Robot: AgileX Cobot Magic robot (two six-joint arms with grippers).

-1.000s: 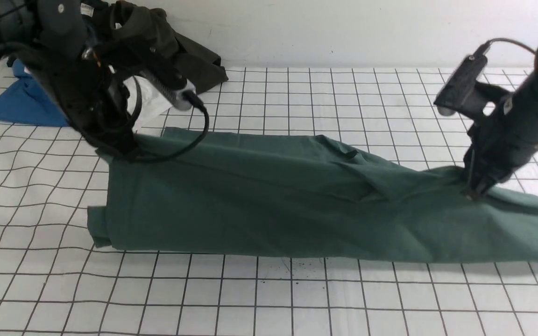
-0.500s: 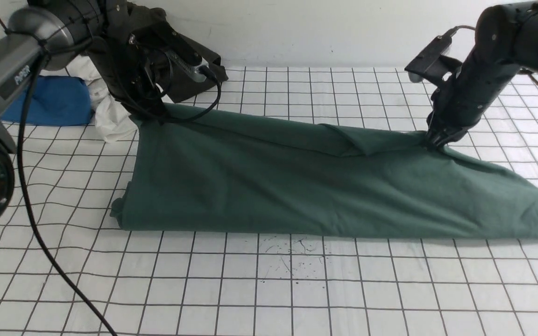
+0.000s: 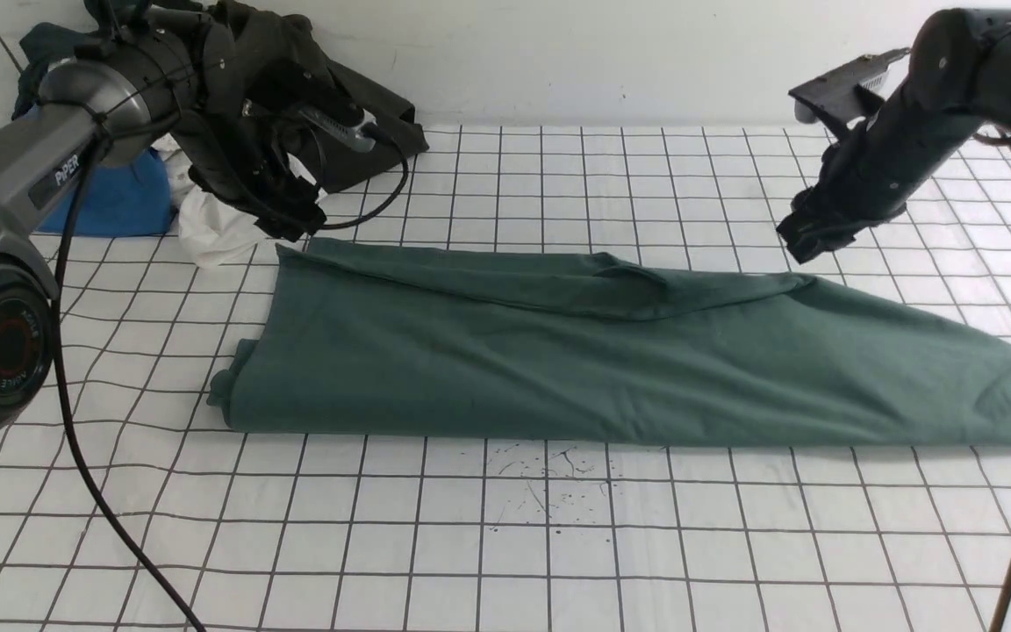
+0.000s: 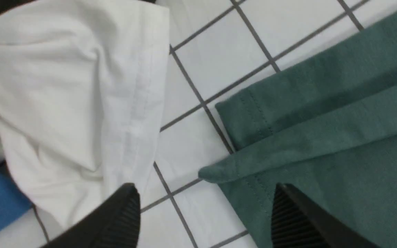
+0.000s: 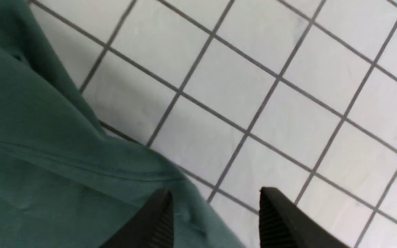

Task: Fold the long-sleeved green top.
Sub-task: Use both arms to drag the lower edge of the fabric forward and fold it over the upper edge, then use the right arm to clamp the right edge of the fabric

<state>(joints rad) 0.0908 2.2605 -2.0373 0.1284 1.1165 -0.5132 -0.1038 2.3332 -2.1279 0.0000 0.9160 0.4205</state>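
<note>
The green long-sleeved top lies flat on the gridded table as one long band folded lengthwise, running from left of centre to the right edge. My left gripper hovers open just above its far left corner. In the left wrist view the left gripper holds nothing, and the top's hemmed corner lies beside one finger. My right gripper hangs open above the far edge on the right. The right wrist view shows the right gripper empty over the top's edge.
A dark olive-black garment is heaped at the back left against the wall. A blue cloth and a white cloth lie beside it, close to the left gripper. The left arm's black cable trails over the table's left side.
Both grippers have come down, opened and let go of the top's far edge. The released edge has dropped and the top now lies flatter.
</note>
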